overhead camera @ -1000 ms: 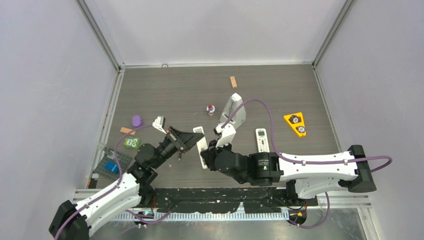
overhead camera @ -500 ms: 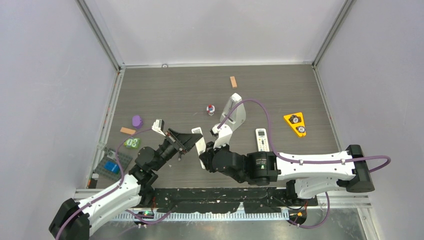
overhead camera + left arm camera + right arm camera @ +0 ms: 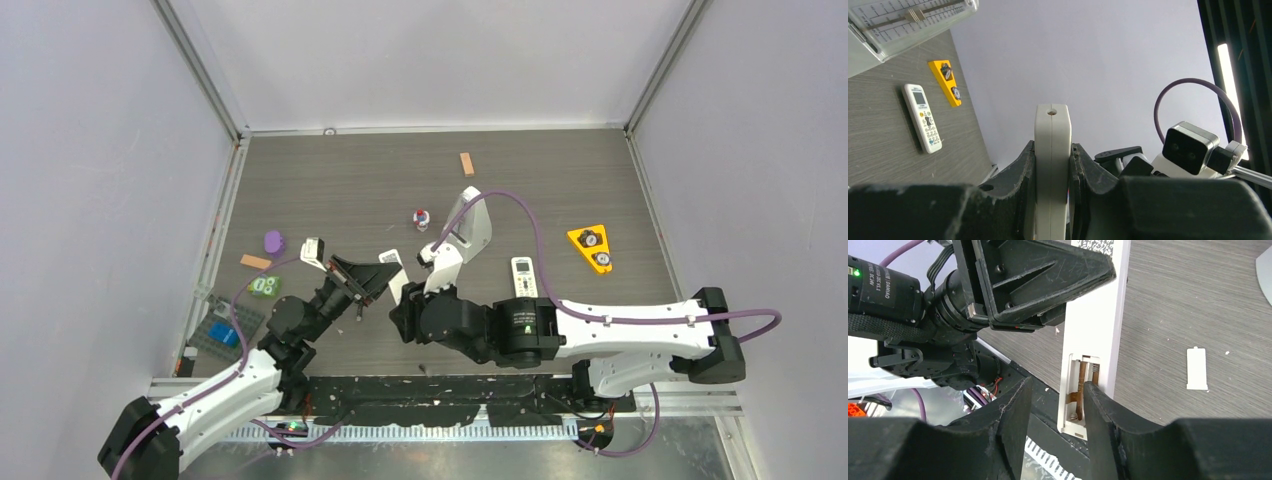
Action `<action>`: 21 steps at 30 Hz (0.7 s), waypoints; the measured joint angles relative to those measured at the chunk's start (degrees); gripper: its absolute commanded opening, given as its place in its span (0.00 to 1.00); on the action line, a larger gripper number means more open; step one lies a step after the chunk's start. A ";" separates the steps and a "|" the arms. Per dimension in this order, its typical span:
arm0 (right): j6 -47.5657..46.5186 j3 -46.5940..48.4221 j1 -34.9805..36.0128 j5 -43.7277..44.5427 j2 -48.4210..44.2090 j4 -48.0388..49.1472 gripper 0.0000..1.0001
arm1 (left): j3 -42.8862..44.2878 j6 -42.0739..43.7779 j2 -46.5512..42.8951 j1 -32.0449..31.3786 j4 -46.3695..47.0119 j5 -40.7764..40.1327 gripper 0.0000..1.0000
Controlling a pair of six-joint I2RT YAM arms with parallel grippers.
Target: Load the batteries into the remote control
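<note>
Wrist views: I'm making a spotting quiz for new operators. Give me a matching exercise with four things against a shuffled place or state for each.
Things:
1. remote control
2. small white cover
3. shorter remote with buttons
4. yellow wedge

States:
A. flat on the table, buttons up
B. carries two dark round knobs
C. clamped in the left hand, battery bay uncovered
D. lying loose on the table, off its remote

Pairs: 1-C, 2-D, 3-A, 4-B
</note>
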 measured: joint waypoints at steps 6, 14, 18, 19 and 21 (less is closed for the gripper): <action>-0.02 2.32 -0.39 1.51 0.15 -3.21 0.49 | -0.04 0.24 -0.17 0.00 -0.44 -0.44 0.00; 1.33 -4.37 -0.85 0.98 -3.85 -7.10 0.57 | 3.89 11.82 -4.46 0.02 -19.96 -5.81 0.00; 1.99 -12.04 -0.87 -3.65 -6.36 -7.43 0.58 | 5.90 18.21 -7.58 0.02 -31.47 -10.78 0.00; 2.14 -14.01 -0.85 -5.27 -5.97 -7.41 0.58 | 6.05 19.54 -8.52 0.02 -34.16 -12.07 0.00; 2.36 -16.87 -0.76 -8.15 -4.00 -7.63 0.58 | 6.12 21.42 -10.08 0.04 -38.40 -14.12 0.00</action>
